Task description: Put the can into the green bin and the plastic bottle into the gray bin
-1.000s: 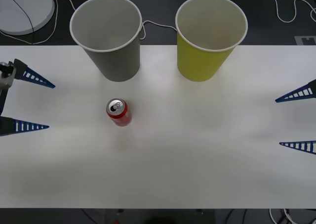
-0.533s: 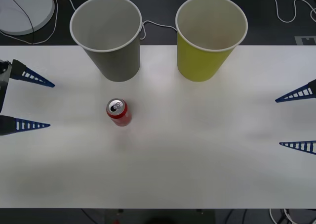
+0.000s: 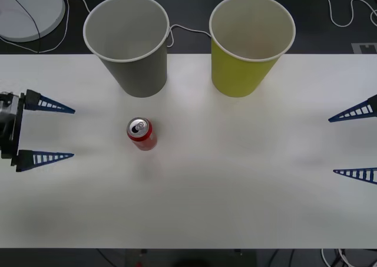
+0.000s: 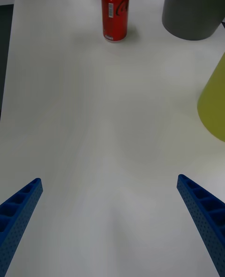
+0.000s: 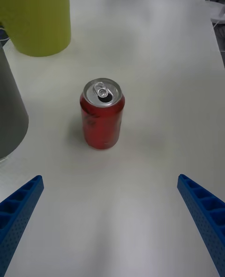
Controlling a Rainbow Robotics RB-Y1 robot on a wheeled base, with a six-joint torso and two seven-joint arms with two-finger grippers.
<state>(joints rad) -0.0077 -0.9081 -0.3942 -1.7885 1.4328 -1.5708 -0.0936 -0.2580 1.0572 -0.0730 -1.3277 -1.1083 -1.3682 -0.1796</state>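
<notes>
- The left gripper (image 3: pixel 46 131) has moved inward from the table's (image 3: pixel 235 208) left edge since a second ago, its blue fingers spread wide and now aimed at the can.
- The right gripper (image 3: pixel 353 143) waits at the right edge, unchanged, fingers apart.
- The can (image 3: pixel 141 134) stands upright on the white table, untouched and in the same spot, in front of the gray bin.
- Farther back, the gray bin (image 3: pixel 132 43) and the green bin (image 3: pixel 247 46) stand side by side; each appears empty, though their floors are hard to judge.

Red can (image 3: pixel 141 134) upright near the gray bin (image 3: pixel 128 43), left of centre; green bin (image 3: pixel 250 43) just right of centre, both bins upright.
</notes>
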